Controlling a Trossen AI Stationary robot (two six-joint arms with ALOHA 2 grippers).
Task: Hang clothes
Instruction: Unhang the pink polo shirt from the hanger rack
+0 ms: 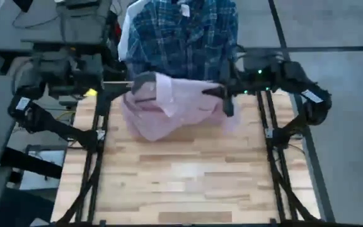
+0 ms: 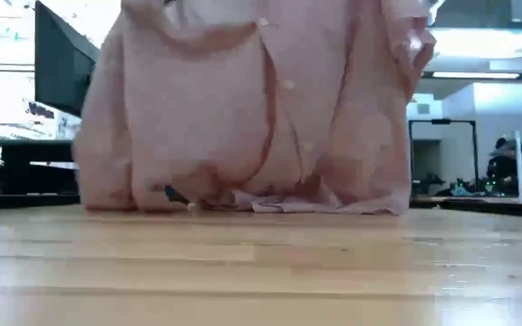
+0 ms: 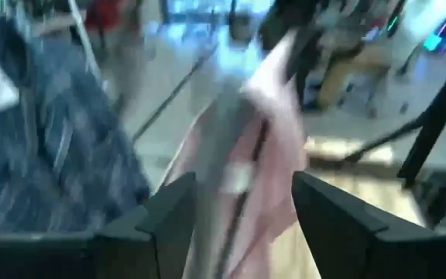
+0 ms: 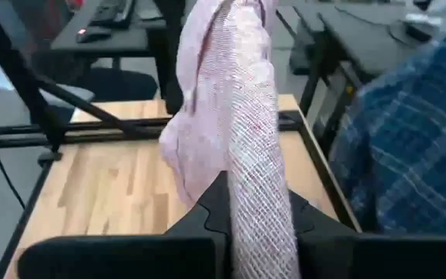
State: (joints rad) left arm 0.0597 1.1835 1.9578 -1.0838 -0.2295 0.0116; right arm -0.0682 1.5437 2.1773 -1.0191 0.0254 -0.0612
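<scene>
R gripper (image 4: 258, 225): my fingers pinched tight on pink shirt (image 1: 175, 107), cloth runs up betw. them in R wrist view. Sits just R of table's centre, at the shirt's R shoulder edge.
L gripper (image 3: 242, 209): my fingers part open, pink cloth and a thin dark hanger wire (image 3: 242, 205) hang in the gap betw. them; can't tell if either finger touches cloth. Sits at far L side of table, at shirt's L end, opposite my R gripper.
Pink shirt: strung betw. my two grippers, lifted at the top, lower hem bunched on the wood just below and nearer the table front than both grippers. Low view: button placket faces cam, hem resting on tabletop.
Plaid shirt (image 1: 184, 34): blue-and-white, beyond both grippers, past table's far edge, hanging spread out. In R wrist view it shows beside my R fingers, apart from pink cloth.
White shirt (image 1: 126, 31): only a strip seen, just L of the plaid, partly behind it, beyond my L gripper.
Table: bare wood planks in front of both grippers, pink shirt the only item on it.
Room: desks, monitor (image 2: 62, 63) behind table; a person seated (image 2: 510, 163) far off at R in low view.
</scene>
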